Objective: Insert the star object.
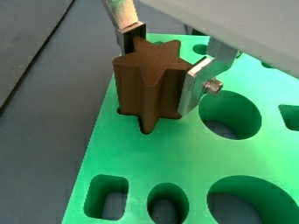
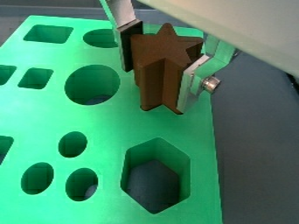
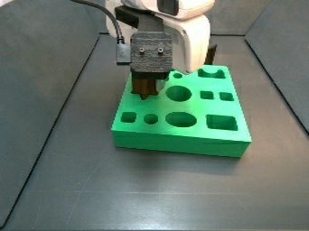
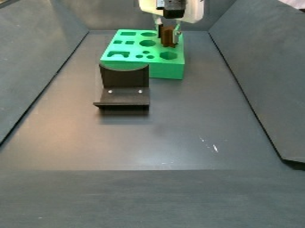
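Observation:
The star object is a brown ridged peg, held upright between my gripper's silver fingers in both wrist views. My gripper is shut on it over the green block, near one long edge of the block's top. The peg's lower end is at or just above the block's surface; I cannot tell whether it touches. The edges of the star-shaped hole show around the peg's lower end. In a side view the gripper holds the peg over the block. It also shows in a side view.
The green block's top has round holes, a hexagonal hole, square holes and oval holes. The dark fixture stands on the floor in front of the block. Dark walls enclose the floor.

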Controlling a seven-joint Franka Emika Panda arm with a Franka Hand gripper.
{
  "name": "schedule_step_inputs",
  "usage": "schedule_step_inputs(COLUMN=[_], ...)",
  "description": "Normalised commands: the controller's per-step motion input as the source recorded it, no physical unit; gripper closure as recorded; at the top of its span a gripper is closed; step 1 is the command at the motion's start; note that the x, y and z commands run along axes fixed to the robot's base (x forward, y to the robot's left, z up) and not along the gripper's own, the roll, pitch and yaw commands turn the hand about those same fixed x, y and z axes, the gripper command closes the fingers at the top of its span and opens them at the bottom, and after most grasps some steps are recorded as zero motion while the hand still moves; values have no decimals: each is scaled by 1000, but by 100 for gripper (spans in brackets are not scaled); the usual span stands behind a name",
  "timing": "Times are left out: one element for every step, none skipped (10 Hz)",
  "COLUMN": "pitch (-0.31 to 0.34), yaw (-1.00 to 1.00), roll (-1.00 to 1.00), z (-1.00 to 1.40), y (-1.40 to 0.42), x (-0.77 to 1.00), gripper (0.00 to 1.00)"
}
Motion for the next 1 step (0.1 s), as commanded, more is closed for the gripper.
schedule_step_inputs(pitch=[0], yaw=[0], roll=[0], z=[0], y=[0], x=[0], gripper=[100])
